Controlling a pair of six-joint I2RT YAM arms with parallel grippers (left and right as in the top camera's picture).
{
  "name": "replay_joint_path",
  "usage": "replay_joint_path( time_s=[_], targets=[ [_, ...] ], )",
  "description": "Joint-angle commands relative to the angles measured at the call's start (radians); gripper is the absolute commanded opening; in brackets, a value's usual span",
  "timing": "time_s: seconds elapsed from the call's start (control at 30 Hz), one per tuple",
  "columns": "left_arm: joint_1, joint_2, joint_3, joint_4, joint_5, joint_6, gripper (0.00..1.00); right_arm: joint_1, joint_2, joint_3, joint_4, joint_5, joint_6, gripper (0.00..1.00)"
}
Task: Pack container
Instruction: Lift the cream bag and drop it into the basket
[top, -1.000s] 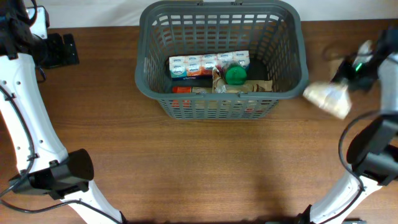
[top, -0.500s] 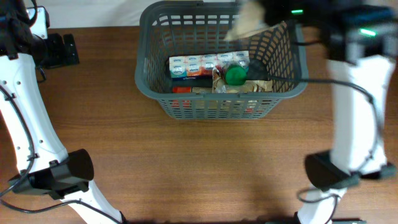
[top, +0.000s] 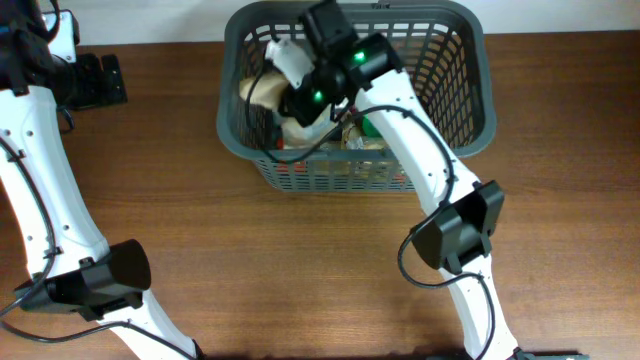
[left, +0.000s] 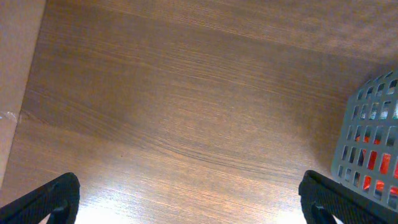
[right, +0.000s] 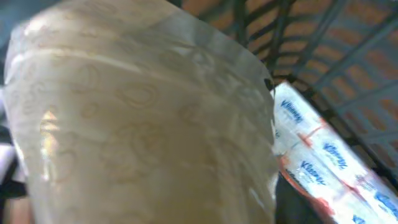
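Overhead: fixed, straight down on table (top: 250, 270) and container (top: 481, 90). Left wrist: close over wood, container corner at right. Right wrist: inside container, tight against wrapped pack (right: 137, 137).

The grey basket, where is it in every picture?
Overhead: basket at top middle.
Left wrist: basket corner at the right edge.
Right wrist: basket bars at top right, behind the pale wrapped bundle.
Shared landmark: red packaging behind the slots, overhead and left wrist.

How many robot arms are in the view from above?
2. The left arm stands far left, clear of the basket; the right arm reaches into the basket, holding a pale packet.
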Motion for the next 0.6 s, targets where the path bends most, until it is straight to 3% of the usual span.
replay_joint_path(
  time_s=[0.0, 0.13, 0.17, 0.2, 0.23, 0.43, 0.57],
  targets=[
    [0.003, -0.007, -0.005, 0.001, 0.010, -0.010, 0.99, -0.009, 0.001, -0.092, 0.016, 0.036, -0.114, 0.04],
    [0.003, -0.007, -0.005, 0.001, 0.010, -0.010, 0.99, -0.016, 0.001, -0.194, 0.066, 0.040, -0.113, 0.06],
    [0.003, -0.007, -0.005, 0.001, 0.010, -0.010, 0.99, -0.016, 0.001, -0.196, 0.066, 0.043, -0.110, 0.31],
    [0.003, -0.007, -0.005, 0.002, 0.010, -0.010, 0.99, -0.016, 0.000, -0.193, 0.066, 0.047, -0.097, 0.82],
    [0.003, -0.007, -0.005, 0.001, 0.010, -0.010, 0.99, -0.016, -0.008, -0.182, 0.064, 0.055, -0.069, 0.99],
    [0.003, -0.007, -0.005, 0.001, 0.010, -0.010, 0.99, -0.029, -0.113, 0.026, -0.013, 0.124, 0.041, 0.99],
    [0.003, -0.007, -0.005, 0.001, 0.010, -0.010, 0.99, -0.027, -0.204, 0.280, -0.110, 0.314, 0.110, 0.99]
  ],
)
